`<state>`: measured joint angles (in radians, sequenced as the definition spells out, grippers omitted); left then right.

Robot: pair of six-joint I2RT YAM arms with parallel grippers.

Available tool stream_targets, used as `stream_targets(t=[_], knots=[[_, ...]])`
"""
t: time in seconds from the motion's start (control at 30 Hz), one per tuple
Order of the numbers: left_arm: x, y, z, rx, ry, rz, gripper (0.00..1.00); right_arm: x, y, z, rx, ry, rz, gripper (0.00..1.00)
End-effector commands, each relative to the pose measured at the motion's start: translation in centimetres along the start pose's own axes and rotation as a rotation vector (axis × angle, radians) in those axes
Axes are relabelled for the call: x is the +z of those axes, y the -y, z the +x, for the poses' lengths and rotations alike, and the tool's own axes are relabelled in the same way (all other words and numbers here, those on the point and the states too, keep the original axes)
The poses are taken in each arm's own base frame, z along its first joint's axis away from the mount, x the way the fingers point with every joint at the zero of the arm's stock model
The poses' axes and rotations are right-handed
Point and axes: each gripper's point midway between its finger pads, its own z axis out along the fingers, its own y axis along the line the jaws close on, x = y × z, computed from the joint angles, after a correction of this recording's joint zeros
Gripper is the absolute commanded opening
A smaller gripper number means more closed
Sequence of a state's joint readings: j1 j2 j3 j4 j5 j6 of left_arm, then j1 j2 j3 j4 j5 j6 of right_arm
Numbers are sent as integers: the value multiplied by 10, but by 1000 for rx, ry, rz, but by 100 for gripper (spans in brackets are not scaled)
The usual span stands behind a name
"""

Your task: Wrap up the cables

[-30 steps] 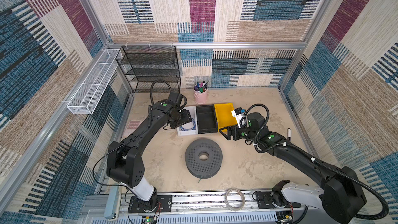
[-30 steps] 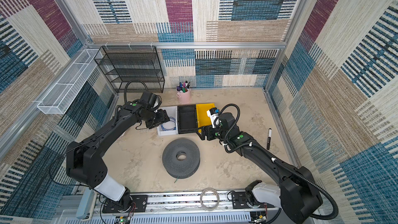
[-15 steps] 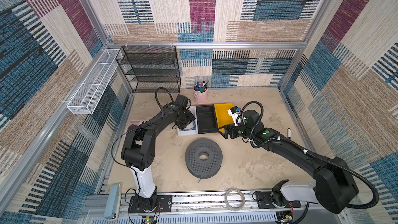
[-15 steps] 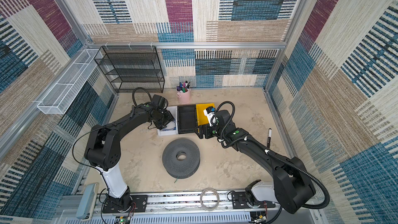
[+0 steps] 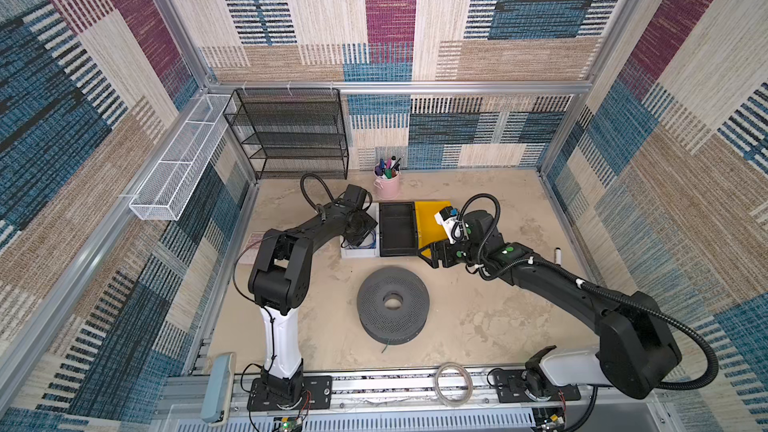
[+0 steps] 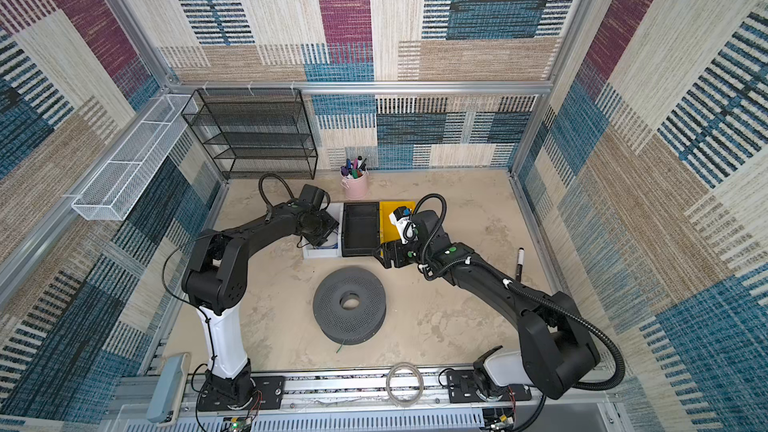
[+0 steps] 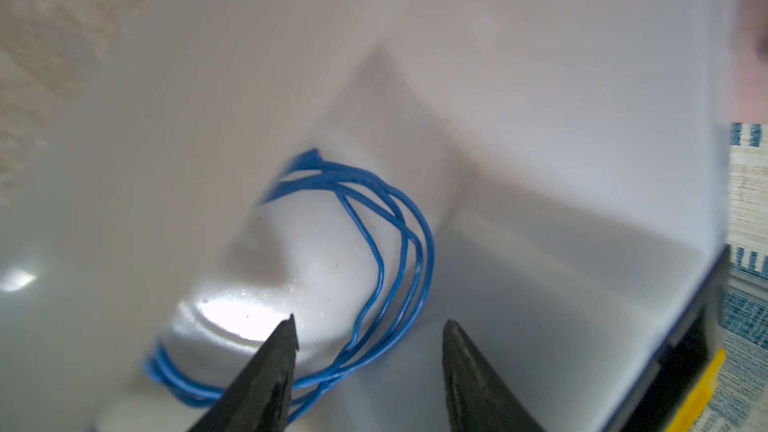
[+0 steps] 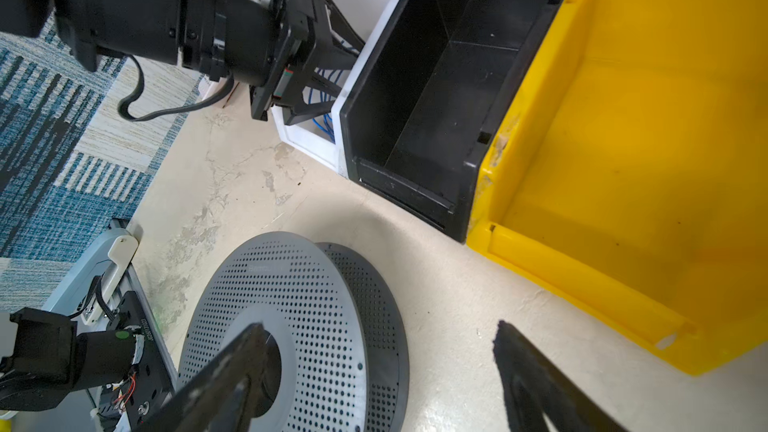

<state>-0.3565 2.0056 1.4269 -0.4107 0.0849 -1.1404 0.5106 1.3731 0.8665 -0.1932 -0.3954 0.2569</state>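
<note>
Down in the white bin (image 7: 582, 76), leftmost of three bins in both top views: the blue cable (image 7: 409, 238), a few loose loops lying on the bin floor. Looks very light, thin and limp; springs into curves, holds no shape, likely slides easily on the smooth plastic. Best taken where several strands run together, pinched low across the bundle, not by one lone strand. Left hand (image 7: 370, 321) released, jaws apart, tips down over the loops, strands passing between and under them, nothing clamped yet. Right hand (image 8: 379, 324) released too, wide and empty, above the counter (image 5: 478, 317) between the grey spool (image 8: 316, 309) and the near ends of the black bin (image 8: 436, 76) and yellow bin (image 8: 623, 160). Against a second ago: left elbow drawn in nearer the bins, left jaws narrower; right hand shifted slightly toward the black bin's near corner; bins and spool where they were
</note>
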Motion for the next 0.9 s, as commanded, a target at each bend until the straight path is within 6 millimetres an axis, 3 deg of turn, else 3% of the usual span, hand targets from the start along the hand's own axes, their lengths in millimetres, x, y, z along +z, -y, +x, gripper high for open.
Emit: stream_targets(t=[0.0,0.23,0.37,0.87], knots=[[3,-4,-3,-22,19,-16,52,-1,-3,-1,-16,4,-11,88],[12,-6,-5,-42,28,-3,29,-4,-3,0,-14,4,-8,87],[10,-5,-9,-37,50,-9,1,-6,-4,-3,-17,11,-5,87],[-34,4,-11,-27,118,82,0,-20,-9,-9,-17,61,-7,86]])
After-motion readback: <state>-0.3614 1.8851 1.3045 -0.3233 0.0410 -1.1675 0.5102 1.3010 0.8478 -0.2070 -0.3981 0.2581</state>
